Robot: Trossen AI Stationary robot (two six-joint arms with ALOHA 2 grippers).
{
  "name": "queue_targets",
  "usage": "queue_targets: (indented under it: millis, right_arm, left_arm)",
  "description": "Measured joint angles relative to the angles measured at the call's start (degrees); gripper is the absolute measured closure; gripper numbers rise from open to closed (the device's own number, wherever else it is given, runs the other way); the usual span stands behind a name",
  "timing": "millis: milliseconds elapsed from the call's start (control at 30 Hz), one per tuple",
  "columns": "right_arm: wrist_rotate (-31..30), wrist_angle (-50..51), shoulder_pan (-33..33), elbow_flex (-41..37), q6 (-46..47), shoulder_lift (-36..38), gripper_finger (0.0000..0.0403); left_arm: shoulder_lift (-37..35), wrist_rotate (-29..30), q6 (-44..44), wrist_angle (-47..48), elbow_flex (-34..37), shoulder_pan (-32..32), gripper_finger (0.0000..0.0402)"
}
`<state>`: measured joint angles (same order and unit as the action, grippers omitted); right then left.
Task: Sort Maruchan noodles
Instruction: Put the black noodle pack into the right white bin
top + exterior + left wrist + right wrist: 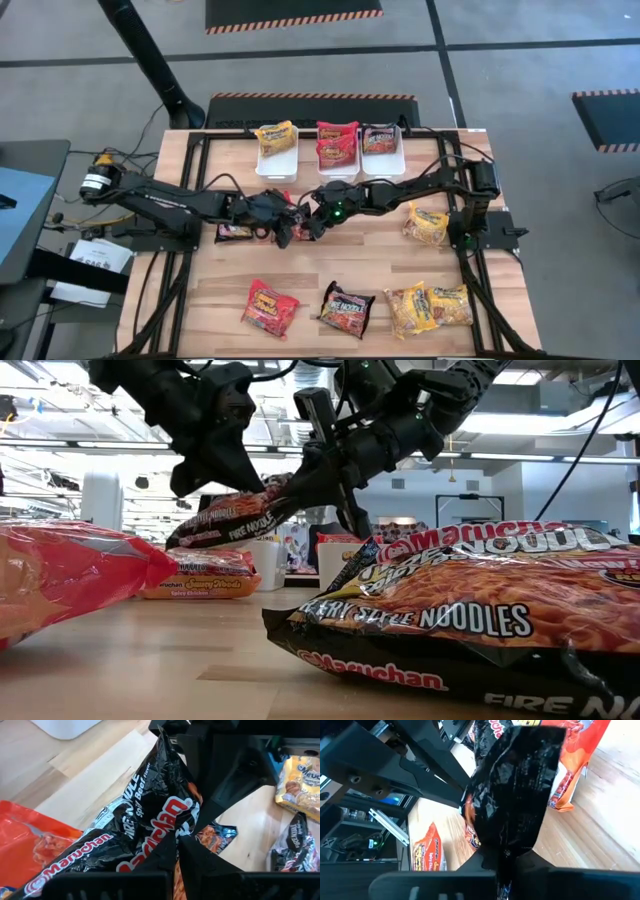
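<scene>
A black Maruchan noodles packet [235,518] hangs above the middle of the table, between my two grippers. My left gripper [177,845] comes from the table's left and is shut on one end of it. My right gripper [506,857] comes from the right and is shut on the opposite end. In the high view the two grippers meet near the table's centre [298,225]. A red packet [30,845] lies flat on the table under the held one. My left gripper pinches the black packet's near edge [170,832] between its two fingers, slanting down from the table's left. The packet is lifted clear of the table and is crumpled. My right gripper pinches the packet's other end [507,837] between its two fingers, slanting down from the table's right. The packet stretches away from the fingers toward the left gripper.
Three white bins [277,163] stand at the far edge, holding yellow, red and dark packets. Loose packets lie near the front edge: red [270,307], black [346,309], two yellow [428,308]. One yellow packet [425,222] lies at the right, and another packet [234,232] lies under my left arm.
</scene>
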<state>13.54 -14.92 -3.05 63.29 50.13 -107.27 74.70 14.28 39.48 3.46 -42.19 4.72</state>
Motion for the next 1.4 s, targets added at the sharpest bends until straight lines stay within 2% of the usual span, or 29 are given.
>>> queue_targets:
  millis: [267,467,533,600,767,933,1133,1400]
  right_arm:
    - [0.0,3.5,-0.1,0.4,-2.4,3.6,0.0391]
    - [-0.3,11.0,-2.2,0.6,-7.3,10.9,0.0392]
    - [-0.2,16.3,-3.3,0.2,-9.0,13.9,0.0392]
    - [-0.2,20.7,-4.5,-0.1,-10.7,15.9,0.0392]
    - [-4.5,31.6,-7.1,0.2,-14.6,22.8,0.0390]
    - [-7.9,39.4,-9.6,0.1,-18.8,27.9,0.0389]
    - [-10.9,47.7,-14.8,0.2,-24.5,34.7,0.0388]
    - [-10.8,54.1,-24.6,0.2,-33.3,40.6,0.0388]
  left_arm:
    - [-5.5,1.9,-1.8,-0.2,0.0,-0.2,0.0402]
    - [-10.8,4.0,-3.5,-2.1,-0.1,-0.3,0.0401]
    - [-13.0,6.3,-4.5,-1.8,-0.1,-0.2,0.0401]
    - [-14.3,8.3,-6.5,-5.3,-0.2,-0.3,0.0400]
    - [-17.6,13.8,-10.7,-8.6,-0.1,-0.3,0.0400]
    - [-19.2,15.3,-15.5,-9.6,-0.2,-0.4,0.0401]
    - [-19.4,18.0,-16.5,-9.5,0.0,-0.9,0.0401]
    - [-19.3,18.8,-16.4,-9.0,0.0,-2.8,0.0401]
